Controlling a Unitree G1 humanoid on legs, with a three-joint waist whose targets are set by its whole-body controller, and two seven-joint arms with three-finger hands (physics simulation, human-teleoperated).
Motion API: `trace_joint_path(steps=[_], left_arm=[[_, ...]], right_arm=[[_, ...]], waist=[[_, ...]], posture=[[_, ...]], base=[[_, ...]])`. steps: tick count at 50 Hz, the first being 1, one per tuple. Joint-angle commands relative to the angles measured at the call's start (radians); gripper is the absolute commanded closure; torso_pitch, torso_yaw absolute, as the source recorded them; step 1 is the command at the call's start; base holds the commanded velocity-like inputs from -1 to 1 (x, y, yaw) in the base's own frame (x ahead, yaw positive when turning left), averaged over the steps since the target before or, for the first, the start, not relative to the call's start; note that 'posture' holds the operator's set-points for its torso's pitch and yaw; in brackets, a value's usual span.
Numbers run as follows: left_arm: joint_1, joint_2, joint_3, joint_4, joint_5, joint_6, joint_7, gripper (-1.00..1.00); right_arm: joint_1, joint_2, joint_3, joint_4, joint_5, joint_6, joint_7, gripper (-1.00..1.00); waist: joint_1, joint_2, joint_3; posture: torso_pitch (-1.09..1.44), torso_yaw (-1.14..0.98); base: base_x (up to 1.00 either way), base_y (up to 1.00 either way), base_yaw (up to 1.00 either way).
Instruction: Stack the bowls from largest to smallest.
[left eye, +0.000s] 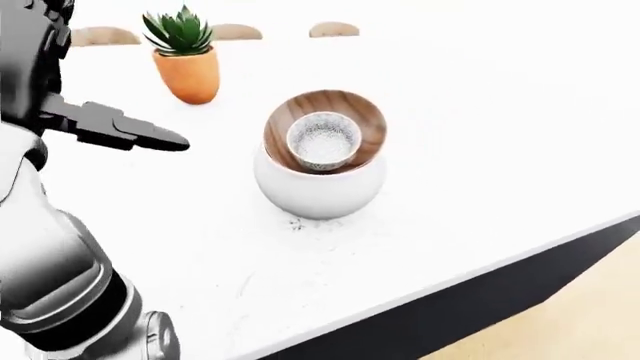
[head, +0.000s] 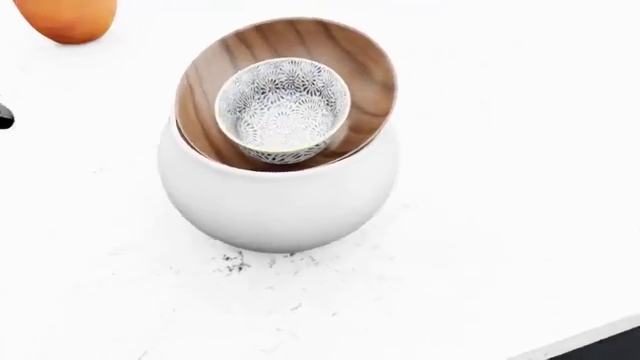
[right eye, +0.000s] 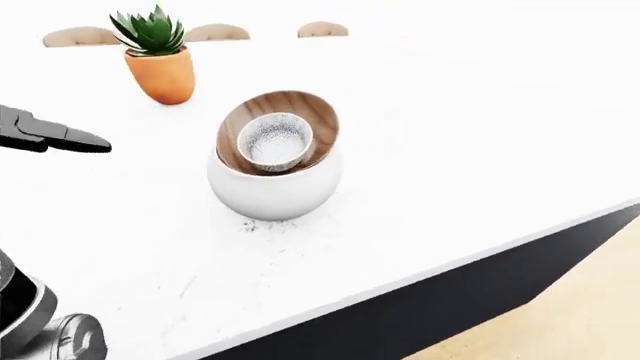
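A large white bowl (head: 275, 206) stands on the white table (left eye: 480, 150). A wooden bowl (head: 350, 67) sits tilted inside it, and a small patterned bowl (head: 283, 105) sits inside the wooden one. The same stack shows in the left-eye view (left eye: 320, 187). My left hand (left eye: 125, 129) hovers to the left of the stack, apart from it, fingers stretched out and empty. It also shows in the right-eye view (right eye: 50, 135). My right hand is not in view.
An orange pot with a green plant (left eye: 188, 71) stands up and left of the bowls. Chair backs (left eye: 235, 31) show past the table's top edge. The table's dark edge (left eye: 480, 307) runs along the lower right, with wooden floor (left eye: 590, 330) beyond.
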Motion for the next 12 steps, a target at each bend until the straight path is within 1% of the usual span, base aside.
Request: trace_joint_path(steps=[1,3,5,7,11,12], left_arm=[[0.087,0.061,0.025,-0.017,-0.134,0.006,0.111,-1.00],[0.135,0.100,0.075,-0.008,-0.214,0.007,0.187,-1.00],[0.168,0.139,0.117,0.021,-0.265,0.016,0.277,-1.00],[0.201,0.165,0.153,0.019,-0.320,0.019,0.351,-1.00],[0.272,0.198,0.227,0.005,-0.426,0.038,0.453,-1.00],[0.284,0.208,0.230,0.006,-0.445,0.035,0.466,-1.00]], right_arm=[[0.004,-0.019,-0.048,0.004,-0.020,-0.010,0.037,-1.00],[0.022,-0.017,-0.092,0.016,-0.027,-0.002,0.063,-1.00],[0.037,-0.017,-0.133,0.033,-0.031,0.003,0.083,-1.00],[0.051,-0.017,-0.169,0.046,-0.032,0.006,0.097,-1.00],[0.076,-0.012,-0.221,0.064,-0.039,0.000,0.120,-1.00],[0.079,-0.011,-0.225,0.065,-0.039,-0.001,0.122,-1.00]], waist=[[0.015,-0.024,0.002],[0.010,-0.014,0.003],[0.003,-0.002,0.004],[-0.002,0.010,0.006],[-0.012,0.031,0.011],[-0.014,0.035,0.012]], posture=[[-0.16,-0.36],[-0.16,-0.36],[-0.16,-0.36],[-0.16,-0.36],[-0.16,-0.36],[-0.16,-0.36]], base=[[0.00,0.00,0.00],[0.00,0.00,0.00],[0.00,0.00,0.00],[0.00,0.00,0.00],[0.00,0.00,0.00],[0.00,0.00,0.00]])
